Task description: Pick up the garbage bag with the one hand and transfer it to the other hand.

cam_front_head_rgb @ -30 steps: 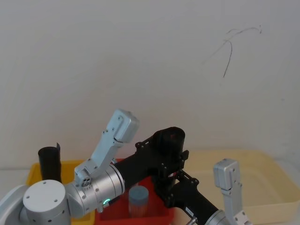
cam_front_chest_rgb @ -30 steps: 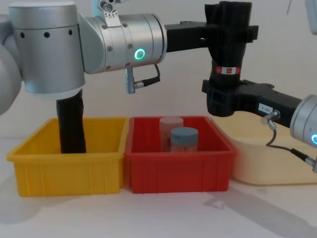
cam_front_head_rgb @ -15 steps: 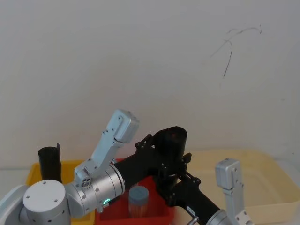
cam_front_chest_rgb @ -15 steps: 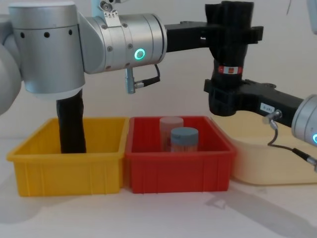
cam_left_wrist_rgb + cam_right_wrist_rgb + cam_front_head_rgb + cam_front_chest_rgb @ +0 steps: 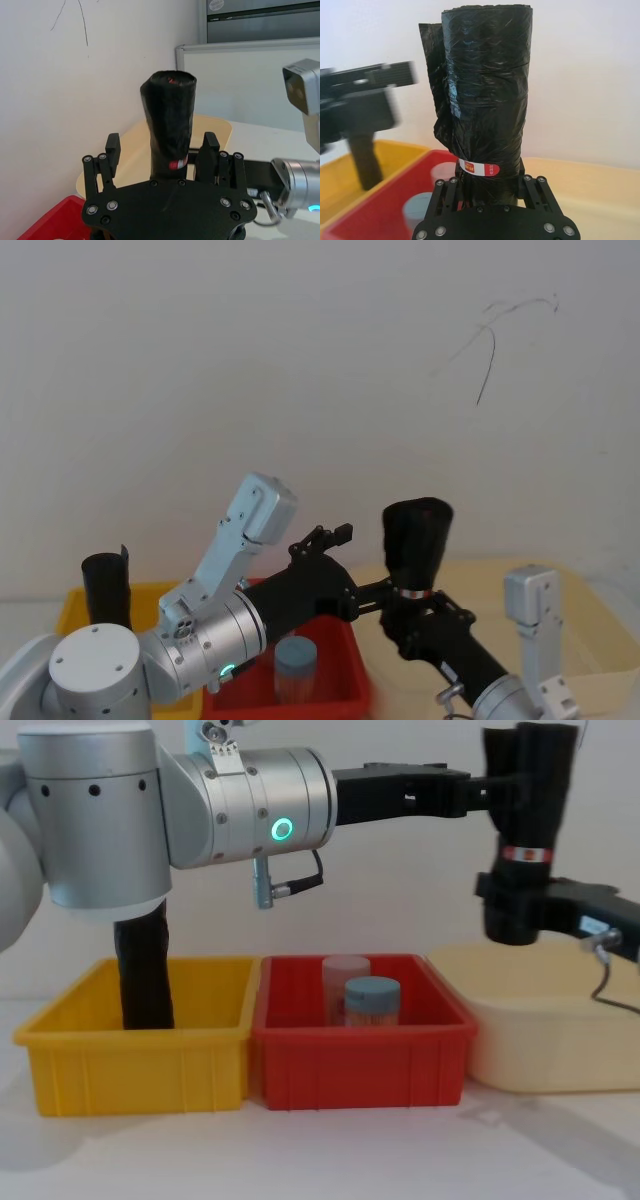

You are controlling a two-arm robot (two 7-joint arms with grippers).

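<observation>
The garbage bag (image 5: 530,800), a black glossy roll with a red-and-white label band, stands upright in the air above the cream tray. My right gripper (image 5: 512,915) is shut on its lower part, just under the label; the right wrist view shows the bag (image 5: 487,90) rising from that gripper (image 5: 487,186). My left gripper (image 5: 478,792), on the fat silver arm with the green ring, is open at the bag's left side, level with its upper part. From the left wrist the bag (image 5: 170,115) stands beyond the spread fingers (image 5: 113,147). From the head, the bag (image 5: 415,535) is right of the left gripper (image 5: 335,537).
A yellow bin (image 5: 130,1065) at the left holds a plain black roll (image 5: 145,970). The red bin (image 5: 360,1065) in the middle holds a pale jar and a blue-grey capped jar (image 5: 372,1000). A cream tray (image 5: 540,1045) lies at the right, under the bag.
The left gripper let go of the bag. The right gripper carried the bag to the right, out from between the left fingers and over the cream tray.
</observation>
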